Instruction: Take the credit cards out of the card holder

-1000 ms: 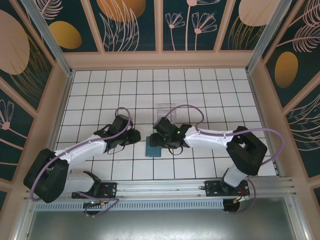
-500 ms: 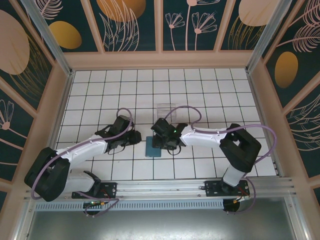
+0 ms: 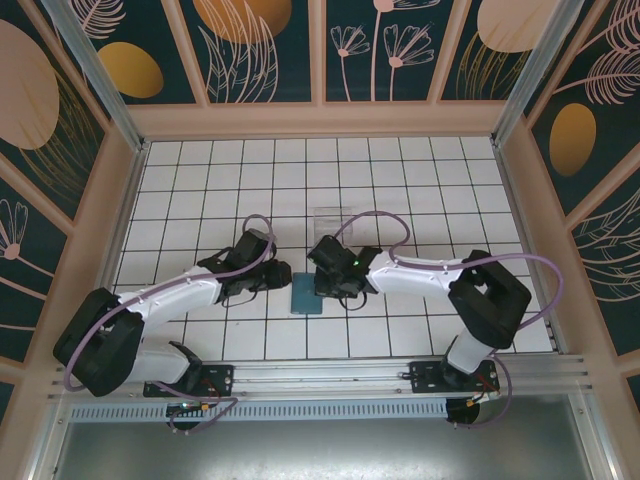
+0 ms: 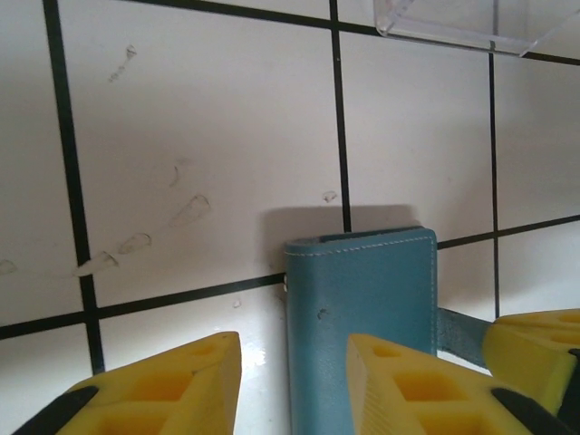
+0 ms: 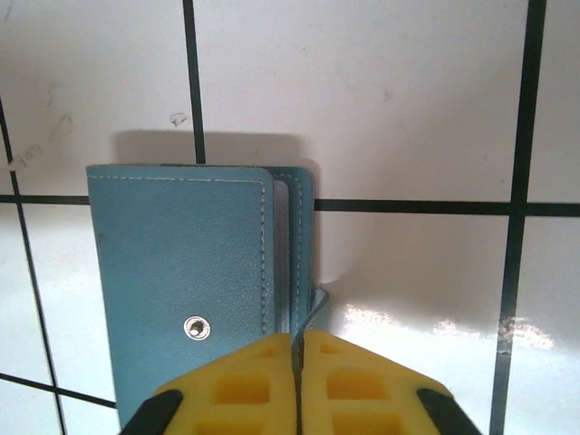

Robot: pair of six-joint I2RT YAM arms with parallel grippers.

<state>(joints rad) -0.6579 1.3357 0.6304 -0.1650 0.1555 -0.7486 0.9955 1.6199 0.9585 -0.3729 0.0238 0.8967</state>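
My right gripper has pinched its fingers together on the thin right-hand flap of the card holder. My left gripper has slid in from the left and now straddles the holder's left edge, fingers slightly wider apart.

There is one card holder with one metal snap. One clear plastic box is there. The grippers are two: left gripper and right gripper. The credit cards show as pale edges; their number cannot be told.
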